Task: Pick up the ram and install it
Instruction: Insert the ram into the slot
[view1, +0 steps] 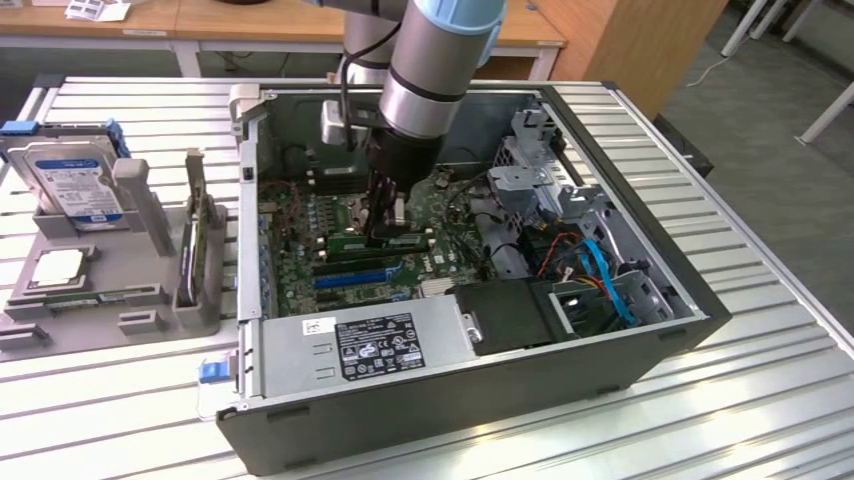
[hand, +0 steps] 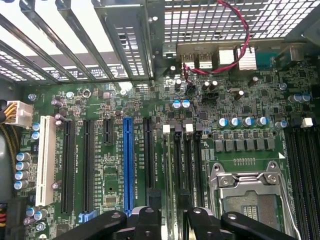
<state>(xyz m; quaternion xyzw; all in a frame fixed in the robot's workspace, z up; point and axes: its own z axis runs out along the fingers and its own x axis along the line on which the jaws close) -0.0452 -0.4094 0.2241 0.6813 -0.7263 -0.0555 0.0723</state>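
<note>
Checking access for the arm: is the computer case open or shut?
Open: the computer case lies without its side panel, motherboard exposed.

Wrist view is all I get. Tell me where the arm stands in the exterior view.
Observer: The grey robot arm reaches down into the open dark metal computer case, with its gripper low over the green motherboard.
Operator: Name what sits outside the case.
Observer: A silver hard drive with a blue-and-white label stands in a grey plastic holder, on the exterior view's left.
Operator: Describe the case's lower end in that view.
Observer: A silver power-supply box with a black label lies there.
</note>
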